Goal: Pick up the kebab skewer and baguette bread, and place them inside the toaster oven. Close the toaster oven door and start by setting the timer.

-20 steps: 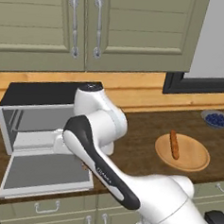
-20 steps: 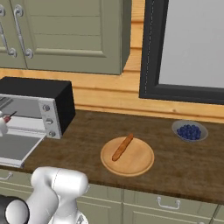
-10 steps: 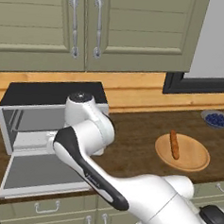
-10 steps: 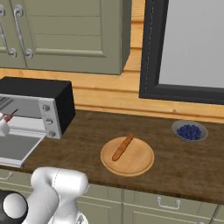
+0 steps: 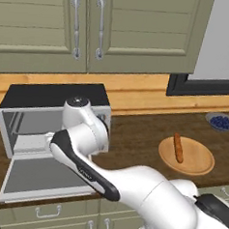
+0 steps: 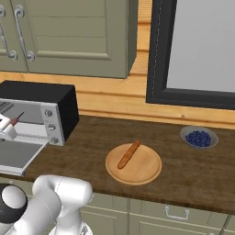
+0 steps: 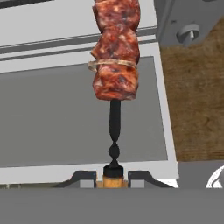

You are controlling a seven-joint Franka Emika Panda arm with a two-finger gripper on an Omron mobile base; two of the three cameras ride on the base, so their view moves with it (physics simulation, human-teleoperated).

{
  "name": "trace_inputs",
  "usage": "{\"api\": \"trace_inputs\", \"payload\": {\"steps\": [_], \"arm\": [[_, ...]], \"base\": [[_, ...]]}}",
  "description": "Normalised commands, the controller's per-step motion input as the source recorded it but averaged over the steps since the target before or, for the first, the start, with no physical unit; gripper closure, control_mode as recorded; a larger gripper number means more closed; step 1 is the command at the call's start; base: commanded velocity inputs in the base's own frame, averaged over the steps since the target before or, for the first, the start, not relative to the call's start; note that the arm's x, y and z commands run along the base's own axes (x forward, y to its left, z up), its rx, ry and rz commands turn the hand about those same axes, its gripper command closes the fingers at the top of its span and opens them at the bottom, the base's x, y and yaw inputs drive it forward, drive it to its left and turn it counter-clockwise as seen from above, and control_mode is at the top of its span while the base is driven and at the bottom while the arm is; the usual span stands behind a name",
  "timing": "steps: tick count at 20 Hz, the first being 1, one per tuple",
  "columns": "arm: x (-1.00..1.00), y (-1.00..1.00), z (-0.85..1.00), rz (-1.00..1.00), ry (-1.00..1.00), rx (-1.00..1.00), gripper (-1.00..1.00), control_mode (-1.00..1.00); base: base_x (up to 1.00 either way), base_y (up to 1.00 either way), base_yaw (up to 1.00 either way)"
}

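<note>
**Skewer held at open oven, baguette waits on plate**

In a rendered kitchen, the white arm (image 5: 85,148) reaches left across the worktop twd the toaster oven (image 5: 54,102), a silver box w/ black top standing under green wall cabinets (image 5: 88,27). The toaster oven door (image 5: 44,177) is dropped flat, glass panel facing up, front edge near the counter's lip. In the hand view the gripper (image 7: 113,177) has its jaws closed on the butt end of the kebab skewer (image 7: 114,65); the dark stick runs straight away from the tips, w/ reddish-brown meat chunks stacked along it. Below the skewer in that view lie the door's glass and silver frame; the meat end sits over the oven's front edge, one knob (image 7: 189,33) off to the right. From the right base view, the skewer's stick (image 6: 17,119) pokes out in front of the oven mouth, beside the knob panel (image 6: 49,124).

The baguette bread (image 6: 129,153) lies on a round wooden plate (image 6: 149,172) on the dark wood counter (image 6: 193,170), well apart from the oven, to its right. A small bowl of blueberries (image 6: 198,137) stands further right, near the dark window frame (image 6: 156,69).
</note>
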Motion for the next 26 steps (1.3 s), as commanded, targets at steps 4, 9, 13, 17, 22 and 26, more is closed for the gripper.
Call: {"api": "trace_inputs", "payload": {"steps": [4,9,13,17,22,26], "arm": [[0.39,0.11,0.00,-0.01,0.00,0.00,1.00,-1.00],[0.42,0.16,-0.02,-0.01,-0.01,0.00,1.00,-1.00],[0.42,0.15,-0.09,0.00,-0.01,0.00,1.00,-1.00],[0.42,0.11,-0.05,0.00,0.00,0.00,1.00,-1.00],[0.36,0.11,0.00,-0.01,-0.01,0.00,1.00,-1.00],[0.10,0.12,-0.12,0.00,-0.13,-0.03,1.00,-1.00]], "base": [[0.00,0.00,0.00],[0.00,0.00,0.00],[0.00,0.00,0.00],[0.00,0.00,0.00],[0.00,0.00,0.00],[0.00,0.00,0.00]]}}
